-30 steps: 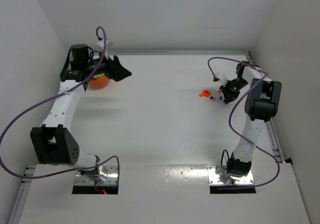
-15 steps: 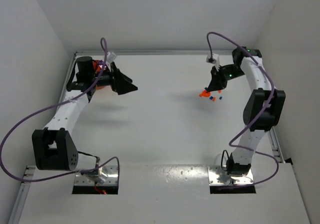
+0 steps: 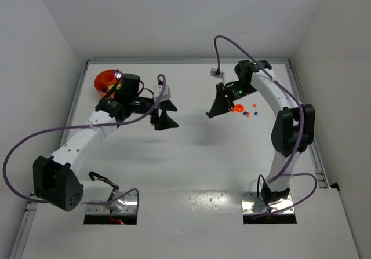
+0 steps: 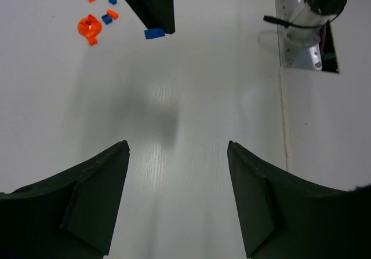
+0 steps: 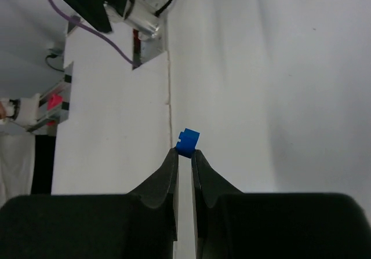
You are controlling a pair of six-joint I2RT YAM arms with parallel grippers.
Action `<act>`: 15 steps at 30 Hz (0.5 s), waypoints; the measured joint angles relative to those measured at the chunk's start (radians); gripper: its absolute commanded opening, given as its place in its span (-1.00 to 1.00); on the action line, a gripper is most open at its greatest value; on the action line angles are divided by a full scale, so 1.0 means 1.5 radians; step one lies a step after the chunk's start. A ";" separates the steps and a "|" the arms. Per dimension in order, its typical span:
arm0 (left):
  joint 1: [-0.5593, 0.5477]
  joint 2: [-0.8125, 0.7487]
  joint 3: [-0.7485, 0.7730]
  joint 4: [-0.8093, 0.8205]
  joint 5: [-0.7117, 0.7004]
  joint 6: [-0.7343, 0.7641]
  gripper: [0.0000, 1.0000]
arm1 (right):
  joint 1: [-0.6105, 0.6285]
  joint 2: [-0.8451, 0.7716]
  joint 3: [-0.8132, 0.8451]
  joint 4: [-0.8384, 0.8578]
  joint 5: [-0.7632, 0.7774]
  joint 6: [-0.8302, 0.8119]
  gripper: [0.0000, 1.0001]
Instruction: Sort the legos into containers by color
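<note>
Just pulled my right gripper off the brick pile with a blue brick pinched in its tips, and my left gripper swings in wide open and empty, so handoff next, I guess.

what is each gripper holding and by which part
The right gripper pinches a blue lego by its near end, at the very fingertips. The left gripper is open and holds nothing.

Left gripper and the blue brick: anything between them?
No, only bare table, seen in the left wrist view. The right gripper pinches the brick; the left gripper is open.
</note>
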 measured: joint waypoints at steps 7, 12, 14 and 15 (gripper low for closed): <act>-0.095 0.004 0.010 -0.096 -0.111 0.194 0.21 | 0.073 0.000 -0.001 0.000 -0.019 0.045 -1.00; -0.139 0.017 0.036 -0.125 -0.176 0.266 -0.09 | 0.111 -0.002 -0.024 -0.002 -0.018 0.070 -1.00; -0.152 0.024 0.046 -0.127 -0.198 0.281 -0.12 | 0.122 -0.002 -0.029 -0.002 -0.016 0.076 -1.00; -0.156 0.026 0.049 -0.127 -0.207 0.286 -0.12 | 0.127 -0.002 -0.030 -0.002 -0.016 0.078 -1.00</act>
